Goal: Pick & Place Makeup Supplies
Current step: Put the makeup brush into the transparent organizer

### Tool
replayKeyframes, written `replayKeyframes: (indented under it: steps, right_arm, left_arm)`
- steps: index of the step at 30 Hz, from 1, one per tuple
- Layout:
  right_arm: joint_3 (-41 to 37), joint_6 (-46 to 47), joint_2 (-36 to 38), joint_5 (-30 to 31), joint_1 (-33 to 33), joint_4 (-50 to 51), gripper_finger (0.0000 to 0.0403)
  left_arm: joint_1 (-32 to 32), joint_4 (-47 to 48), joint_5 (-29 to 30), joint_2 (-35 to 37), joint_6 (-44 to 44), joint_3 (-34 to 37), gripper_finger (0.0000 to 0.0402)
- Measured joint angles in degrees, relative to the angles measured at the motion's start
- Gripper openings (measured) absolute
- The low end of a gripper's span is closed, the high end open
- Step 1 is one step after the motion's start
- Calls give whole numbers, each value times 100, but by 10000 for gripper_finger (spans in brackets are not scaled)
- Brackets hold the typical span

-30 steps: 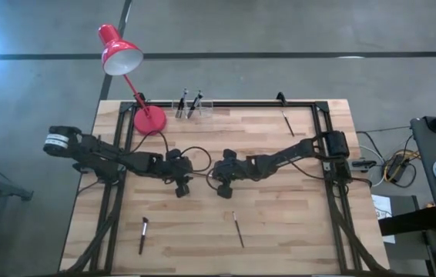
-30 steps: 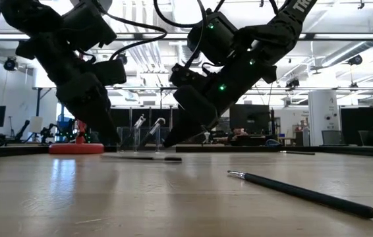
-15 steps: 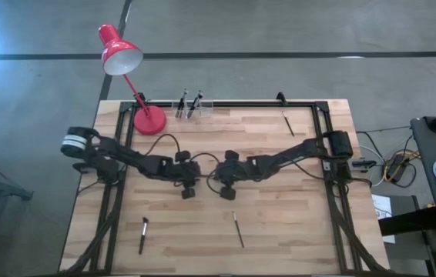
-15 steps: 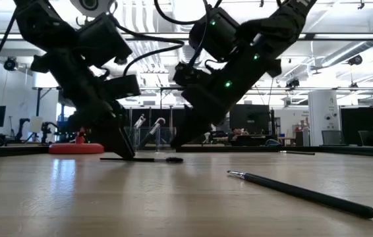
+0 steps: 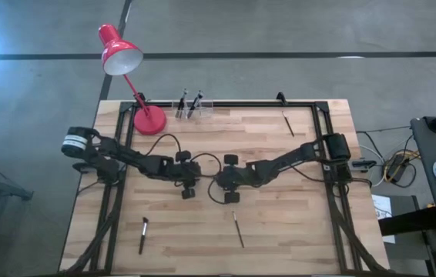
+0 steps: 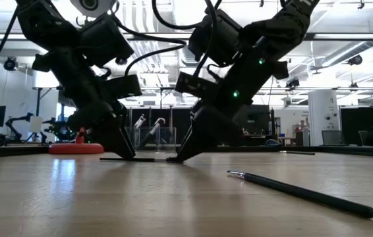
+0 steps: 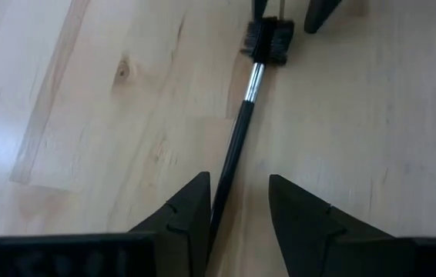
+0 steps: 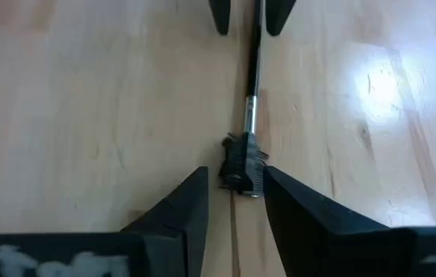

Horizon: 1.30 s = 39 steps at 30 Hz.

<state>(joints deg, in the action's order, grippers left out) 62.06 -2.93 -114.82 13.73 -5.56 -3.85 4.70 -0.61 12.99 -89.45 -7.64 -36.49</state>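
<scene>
A thin makeup brush (image 7: 237, 146) with a black handle, silver ferrule and dark bristle head (image 8: 241, 163) lies flat on the wooden table (image 5: 280, 215) at mid-table. My left gripper (image 7: 239, 208) is open and down at the table, one finger on each side of the handle end. My right gripper (image 8: 236, 192) faces it, also open and down at the table, with its fingers on each side of the bristle head. The low view shows both grippers' tips at the tabletop, at the two ends of the brush (image 6: 143, 158).
Three more brushes lie loose: near left (image 5: 143, 235), near centre (image 5: 237, 229) and far right (image 5: 287, 123). A clear holder (image 5: 189, 105) with brushes stands at the far edge beside a red desk lamp (image 5: 147, 119). A black frame (image 5: 330, 200) borders the table.
Both grippers have come down to the table. The left one moved a little toward the right edge and reached the brush's handle end first. The right one then moved down and slightly toward the near edge, to the bristle end. The brush has stayed where it lay.
</scene>
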Motion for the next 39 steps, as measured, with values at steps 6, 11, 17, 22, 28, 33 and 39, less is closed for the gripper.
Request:
replayKeyframes:
  steps: [6, 11, 17, 22, 28, 33, 39]
  right_arm:
    - [13, -206, -44, 42, -7, -163, 95]
    - [13, -302, -45, 123, 10, -161, 54]
    - [5, -328, -55, 137, 39, -150, 28]
    - [4, -333, -55, 142, 68, -141, 28]
    - [21, -606, -53, 296, 60, -80, 61]
    - [26, -735, -44, 293, 59, -82, 101]
    - [23, -1098, -44, 291, 191, -104, 114]
  left_arm:
    - [-10, 7, -4, -11, -3, 4, 126]
    - [-8, 8, -64, -11, -6, 2, 126]
    - [-8, 8, -157, -11, -6, 2, 126]
    - [-8, 6, -160, -11, -6, 3, 126]
    - [-8, 21, -275, -11, -6, 7, 126]
    - [-8, 21, -293, -11, -6, 9, 126]
    - [-8, 23, -293, -11, 2, 9, 126]
